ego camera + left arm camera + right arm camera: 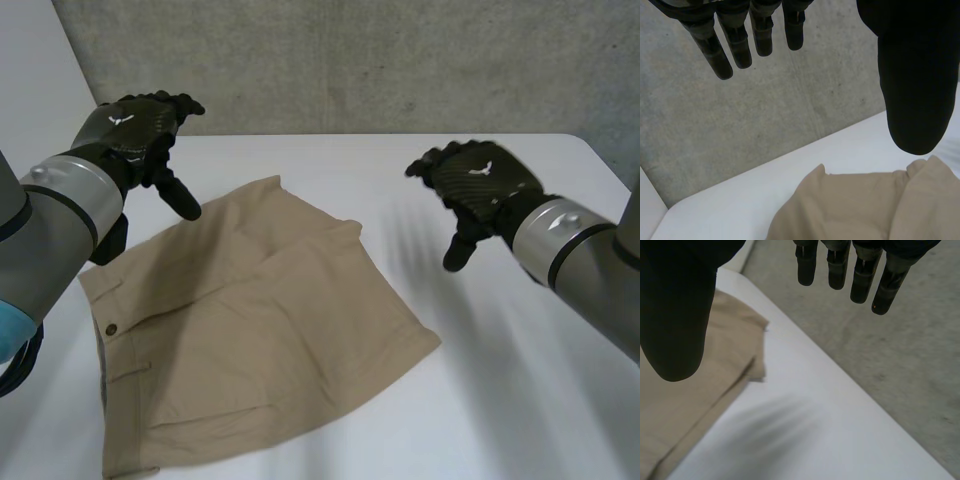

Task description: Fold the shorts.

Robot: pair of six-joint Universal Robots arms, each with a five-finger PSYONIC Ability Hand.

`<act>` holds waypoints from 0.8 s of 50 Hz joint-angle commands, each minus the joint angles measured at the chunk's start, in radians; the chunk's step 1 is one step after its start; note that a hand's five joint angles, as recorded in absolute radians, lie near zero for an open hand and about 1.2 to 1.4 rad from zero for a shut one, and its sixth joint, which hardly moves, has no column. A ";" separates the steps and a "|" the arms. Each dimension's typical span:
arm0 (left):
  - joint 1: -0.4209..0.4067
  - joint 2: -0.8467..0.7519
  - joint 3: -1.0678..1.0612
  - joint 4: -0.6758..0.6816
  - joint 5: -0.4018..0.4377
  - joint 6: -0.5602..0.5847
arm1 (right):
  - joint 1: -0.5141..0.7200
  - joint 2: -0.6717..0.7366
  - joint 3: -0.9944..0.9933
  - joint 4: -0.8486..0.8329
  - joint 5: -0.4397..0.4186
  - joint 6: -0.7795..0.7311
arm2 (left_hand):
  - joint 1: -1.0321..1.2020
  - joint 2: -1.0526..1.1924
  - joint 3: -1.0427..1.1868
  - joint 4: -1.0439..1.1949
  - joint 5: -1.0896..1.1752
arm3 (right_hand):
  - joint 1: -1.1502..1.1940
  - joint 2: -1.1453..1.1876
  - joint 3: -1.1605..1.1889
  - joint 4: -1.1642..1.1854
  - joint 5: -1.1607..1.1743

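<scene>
Two hands hang open and empty above the white table (500, 400), the left hand (135, 135) at ten o'clock of the flat tan shorts (250, 330) and the right hand (480, 190) at two o'clock, likely ready to grab edges.

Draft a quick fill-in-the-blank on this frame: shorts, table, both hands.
1. The tan shorts lie on a table whose colour is ____.
2. The left hand and the right hand hover with fingers open, holding ____.
3. The waistband button lies at the side of the robot's ____ arm.

Missing words: white; nothing; left.
</scene>
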 commanded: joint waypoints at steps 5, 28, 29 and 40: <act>-0.013 -0.026 -0.003 -0.004 -0.001 0.062 | 0.021 0.034 0.023 0.004 -0.091 -0.016 | -0.004 -0.022 -0.034 -0.009 -0.014 | 0.019 -0.043 -0.015 -0.054 -0.065; -0.001 0.037 -0.202 0.002 -0.001 0.085 | 0.010 0.133 0.257 -0.069 -0.170 -0.303 | -0.001 -0.019 -0.031 -0.006 -0.011 | 0.030 -0.033 -0.005 -0.044 -0.054; -0.001 0.037 -0.206 0.002 -0.001 0.085 | 0.008 0.140 0.260 -0.083 -0.170 -0.303 | -0.004 -0.022 -0.034 -0.009 -0.014 | 0.053 -0.010 0.019 -0.021 -0.031; -0.001 0.045 -0.252 0.005 -0.004 0.085 | 0.015 0.224 0.271 -0.212 -0.170 -0.307 | -0.016 -0.034 -0.046 -0.021 -0.025 | 0.402 0.339 0.368 0.328 0.318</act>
